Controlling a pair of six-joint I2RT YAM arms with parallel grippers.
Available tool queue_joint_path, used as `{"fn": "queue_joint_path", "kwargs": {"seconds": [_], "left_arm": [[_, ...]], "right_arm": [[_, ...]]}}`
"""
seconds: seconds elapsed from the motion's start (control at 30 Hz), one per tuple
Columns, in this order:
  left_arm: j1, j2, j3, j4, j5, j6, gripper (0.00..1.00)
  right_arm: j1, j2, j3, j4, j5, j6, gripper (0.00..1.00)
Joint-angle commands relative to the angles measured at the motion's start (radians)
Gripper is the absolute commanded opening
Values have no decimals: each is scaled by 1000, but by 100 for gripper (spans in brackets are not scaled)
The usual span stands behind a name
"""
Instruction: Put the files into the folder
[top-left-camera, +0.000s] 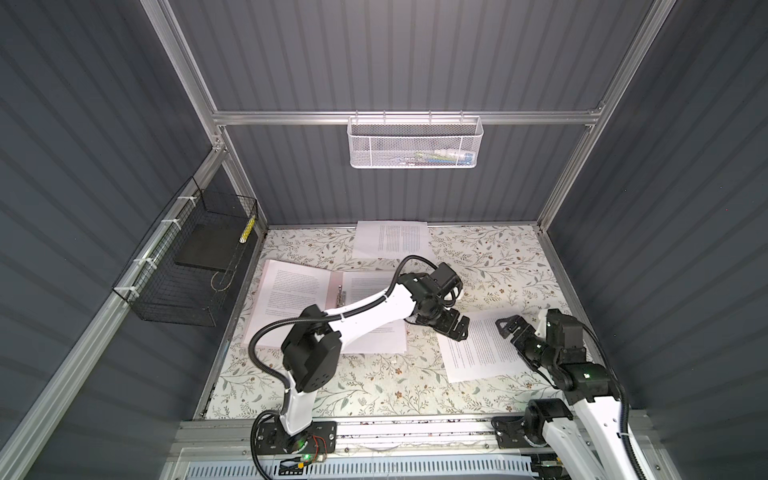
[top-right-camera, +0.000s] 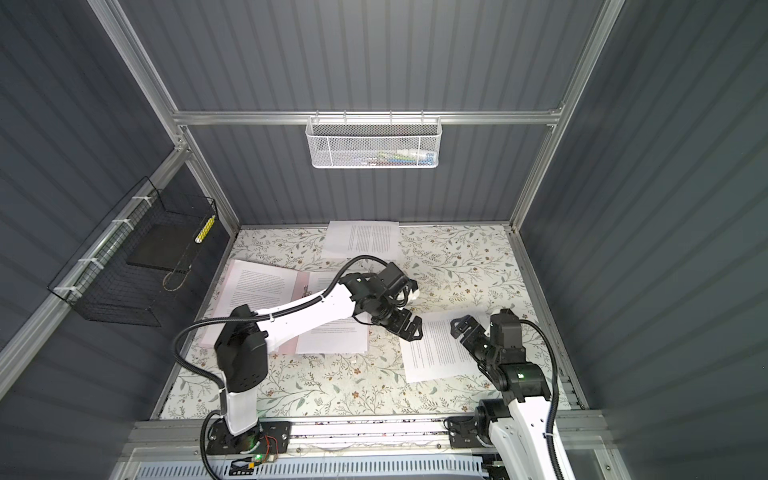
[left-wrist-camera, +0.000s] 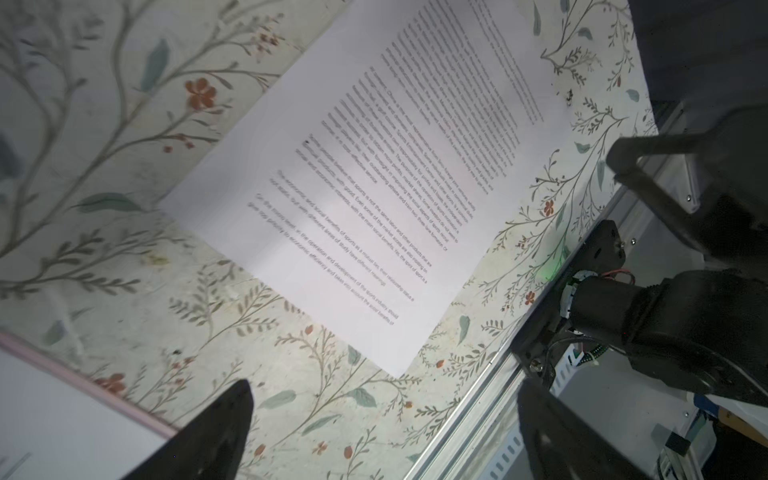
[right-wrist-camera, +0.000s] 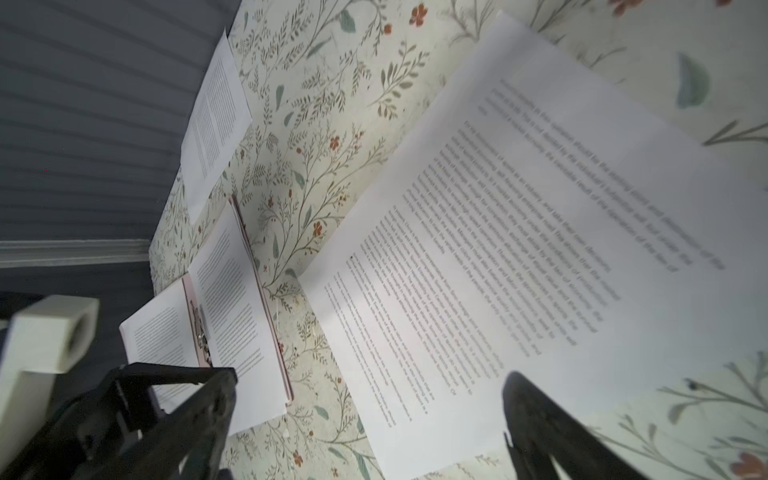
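You have the thin pale pink card folder (top-left-camera: 336, 279) lying open and flat on the floral-patterned table cover (top-left-camera: 374, 386), towards the left side. Its metal fastener clip (top-left-camera: 340, 296) runs along the spine. A white printed paper sheet rests on each open half. The left-half sheet (top-left-camera: 286, 291) is in plain sight, and the right-half sheet (top-left-camera: 368, 282) is partly hidden under your left arm.

Two more white printed sheets lie outside the folder. The far sheet (top-left-camera: 390, 240) sits against the back edge of the table. The near-right sheet (top-left-camera: 478, 353) lies skewed beside the folder, apart from it.

Your left gripper (top-left-camera: 462, 329) reaches across the folder to the near-right sheet's inner corner, its jaws spread wide and gripping nothing. Your right gripper (top-left-camera: 501, 329) faces it from the other side, above the same sheet, with its jaws also wide apart and empty. The two grippers are near each other but not touching. No fingertip touches the paper.

On the left wall a black wire basket (top-left-camera: 183, 286) holds a flat black slab (top-left-camera: 208, 245). A white mesh basket (top-left-camera: 415, 143) hangs on the back rail.
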Motion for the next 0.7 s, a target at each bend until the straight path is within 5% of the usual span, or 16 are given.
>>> {"fn": "queue_joint_path", "kwargs": {"seconds": [0.0,0.37,0.67], "left_arm": [[-38,77,58,42,85,-16,100],[-52,297,196,82,51,-70,100],[48,204,-67,226,-39,-307,100]], "right_arm": [[-36,39,-12,-72,105,-44,99],[-188,56,-87,90,45,-86,99],[-192,225,-61,160,58,-152,99]]}}
